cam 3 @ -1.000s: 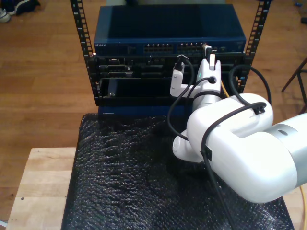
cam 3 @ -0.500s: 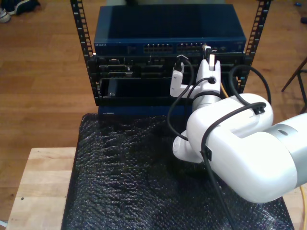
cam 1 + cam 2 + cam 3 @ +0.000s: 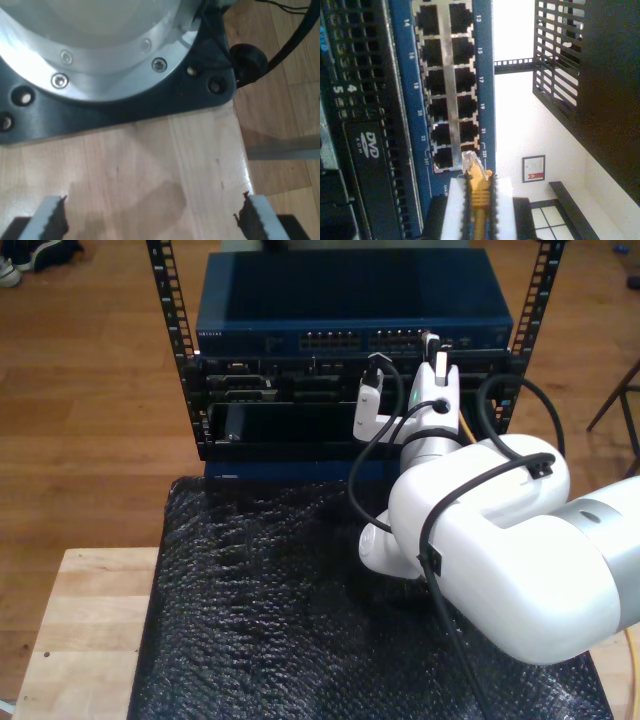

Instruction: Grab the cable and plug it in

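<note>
The insertion step is in hand: the cable is already grasped and its plug stands right at the port bank, not yet seated.

In the exterior view the rack point(image 3: 190, 360) of equipment stands beyond the tabletop point(image 3: 90, 630), which is partly draped in black bubble wrap point(image 3: 270, 610). The blue network switch point(image 3: 350, 300) sits at the top of the rack, its row of ports point(image 3: 385, 339) facing the arm. The big white arm point(image 3: 500, 550) reaches in from the exterior view's right, and my second hand point(image 3: 433, 340) is up against the switch face near the right end of that port row.

In the second wrist view my second hand point(image 3: 479, 200) is clamped narrowly on the cable point(image 3: 479, 192), the yellow-orange boot held between its pads with the clear plug point(image 3: 470, 162) sticking out ahead. The plug tip lies just at the edge of the lowest numbered sockets point(image 3: 451, 150); whether it has begun to enter one, or merely overlaps it, I cannot tell from this angle.

My first hand point(image 3: 150, 220) hangs wide, with nothing between its pads, over bare wood beside a robot base flange point(image 3: 100, 75).

The next move calls for a small sideways correction to centre the plug on one socket, then a straight push along the plug's axis until the latch catches.
</note>
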`<act>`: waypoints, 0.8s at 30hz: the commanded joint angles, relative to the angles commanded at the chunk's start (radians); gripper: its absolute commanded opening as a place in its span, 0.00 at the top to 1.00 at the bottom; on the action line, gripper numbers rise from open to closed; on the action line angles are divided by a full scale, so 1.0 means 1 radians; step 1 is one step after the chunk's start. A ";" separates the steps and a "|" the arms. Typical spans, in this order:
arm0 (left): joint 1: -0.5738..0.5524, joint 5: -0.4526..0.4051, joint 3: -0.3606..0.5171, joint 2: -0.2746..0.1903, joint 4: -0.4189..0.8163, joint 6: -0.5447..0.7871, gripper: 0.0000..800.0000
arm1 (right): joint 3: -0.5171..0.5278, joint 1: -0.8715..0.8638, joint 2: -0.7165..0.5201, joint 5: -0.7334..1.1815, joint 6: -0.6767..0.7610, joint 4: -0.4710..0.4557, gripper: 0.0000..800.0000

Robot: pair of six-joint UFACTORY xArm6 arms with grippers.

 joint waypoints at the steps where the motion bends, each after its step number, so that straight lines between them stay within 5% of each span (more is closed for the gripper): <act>1: 0.000 0.000 0.000 0.000 0.000 0.000 0.00 | -0.002 0.000 0.000 0.000 0.000 0.000 1.00; 24: 0.000 0.000 0.000 0.000 0.000 -0.002 0.00 | -0.002 0.008 0.003 -0.002 0.002 0.002 1.00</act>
